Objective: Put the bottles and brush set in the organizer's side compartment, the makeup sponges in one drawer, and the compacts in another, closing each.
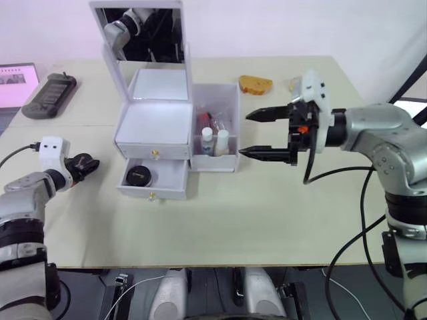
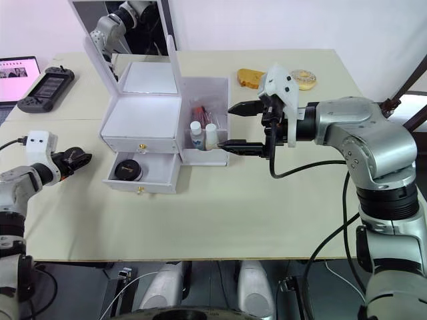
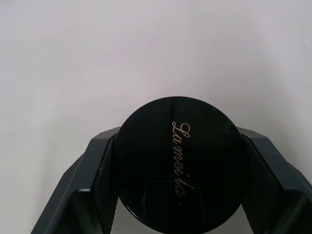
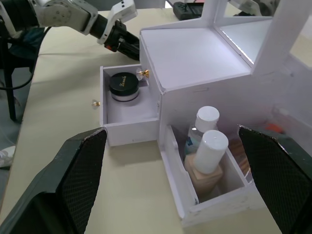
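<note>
Your left gripper (image 1: 85,165) grips a black compact (image 3: 179,165); your right gripper (image 1: 265,135) gapes wide beside the organizer's side compartment (image 1: 215,127); lower drawer (image 1: 155,179) open.

We see two white-capped bottles (image 1: 215,141) upright in the organizer's (image 1: 153,127) side compartment, one black compact (image 1: 138,176) in its open bottom drawer.
</note>
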